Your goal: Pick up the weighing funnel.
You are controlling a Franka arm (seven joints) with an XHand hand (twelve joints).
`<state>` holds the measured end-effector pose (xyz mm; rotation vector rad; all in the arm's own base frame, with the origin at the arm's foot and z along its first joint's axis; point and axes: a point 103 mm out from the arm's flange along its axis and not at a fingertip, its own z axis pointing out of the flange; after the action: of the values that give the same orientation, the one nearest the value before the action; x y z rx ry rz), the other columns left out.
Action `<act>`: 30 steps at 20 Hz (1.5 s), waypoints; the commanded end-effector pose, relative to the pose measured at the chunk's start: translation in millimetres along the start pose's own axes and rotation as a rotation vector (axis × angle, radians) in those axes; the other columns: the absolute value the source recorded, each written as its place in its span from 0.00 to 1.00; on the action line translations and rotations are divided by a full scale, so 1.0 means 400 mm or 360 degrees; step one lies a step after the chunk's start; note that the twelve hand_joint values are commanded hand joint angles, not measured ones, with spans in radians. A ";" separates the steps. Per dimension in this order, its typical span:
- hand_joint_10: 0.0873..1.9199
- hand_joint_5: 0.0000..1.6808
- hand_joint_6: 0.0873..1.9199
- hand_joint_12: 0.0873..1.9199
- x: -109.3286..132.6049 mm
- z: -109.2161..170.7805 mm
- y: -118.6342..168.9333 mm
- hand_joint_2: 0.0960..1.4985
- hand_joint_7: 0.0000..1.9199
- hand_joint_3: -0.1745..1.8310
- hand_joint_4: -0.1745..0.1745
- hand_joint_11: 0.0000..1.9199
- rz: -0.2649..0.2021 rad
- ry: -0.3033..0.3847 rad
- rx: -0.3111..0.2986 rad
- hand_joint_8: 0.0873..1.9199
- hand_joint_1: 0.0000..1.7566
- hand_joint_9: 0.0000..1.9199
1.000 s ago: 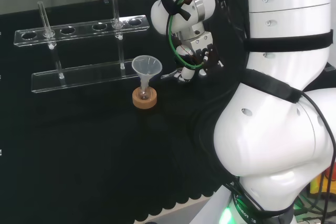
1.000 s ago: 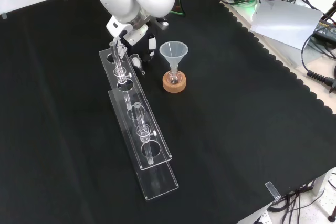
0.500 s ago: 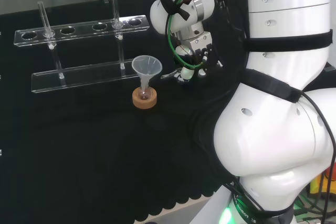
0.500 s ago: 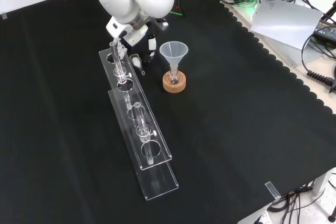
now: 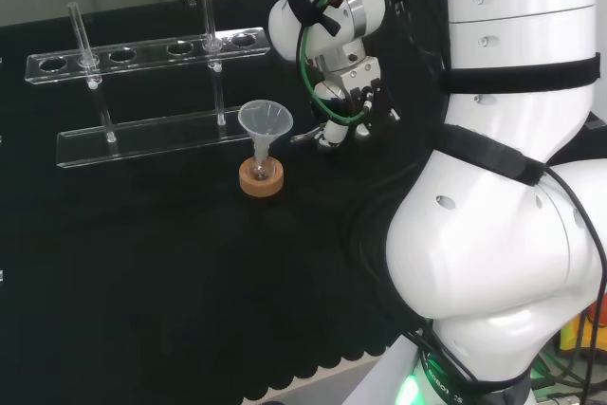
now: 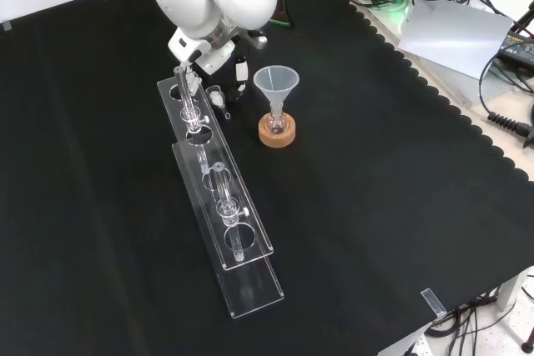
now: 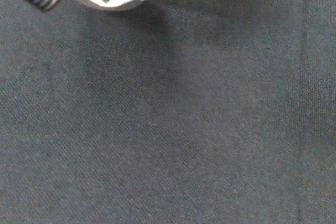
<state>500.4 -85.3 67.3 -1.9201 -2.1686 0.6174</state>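
Robot hand (image 5: 352, 100) hangs near tabletop's (image 5: 142, 282) far edge, head view; grip is partly open. Funnel (image 5: 266, 123), tube rack (image 5: 144, 52) close beside.

The cloth (image 7: 184, 129) is black and matt, with a fine woven grain where it is seen close up. The arm's links (image 5: 493, 263) have a smooth, glossy white shell that looks like plastic, and the hand (image 5: 351, 82) is made of hard black and white parts. The rack (image 6: 254, 289) and its tubes (image 5: 206, 16) are clear and shiny, the funnel (image 6: 276, 82) is clear but slightly cloudy, and the ring (image 6: 276, 132) under it is matt, light brown cork.
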 end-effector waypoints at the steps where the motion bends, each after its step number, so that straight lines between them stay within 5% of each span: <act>1: 0.21 0.38 0.37 0.61 0.007 0.001 0.000 0.41 0.33 0.41 0.38 0.32 -0.0007 0.0003 0.0006 0.33 0.51 0.44; 22: 0.21 0.45 0.38 0.60 -0.006 0.012 0.000 0.42 0.35 0.41 0.41 0.33 0.0004 -0.0021 0.0010 0.33 0.52 0.46; 24: 0.20 0.55 0.45 0.59 -0.006 0.011 0.001 0.55 0.38 0.29 0.80 0.35 0.0029 -0.0047 -0.0005 0.33 0.56 0.48; 25: 0.19 0.58 0.46 0.58 -0.006 0.010 0.001 0.58 0.40 0.26 0.90 0.37 0.0038 -0.0055 -0.0015 0.32 0.58 0.50; 30: 0.13 0.62 0.50 0.53 -0.008 0.000 -0.002 0.54 0.46 0.33 0.94 0.42 0.0059 -0.0074 -0.0020 0.30 0.60 0.57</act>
<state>499.9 -88.8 65.1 -1.9639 -2.1672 0.6524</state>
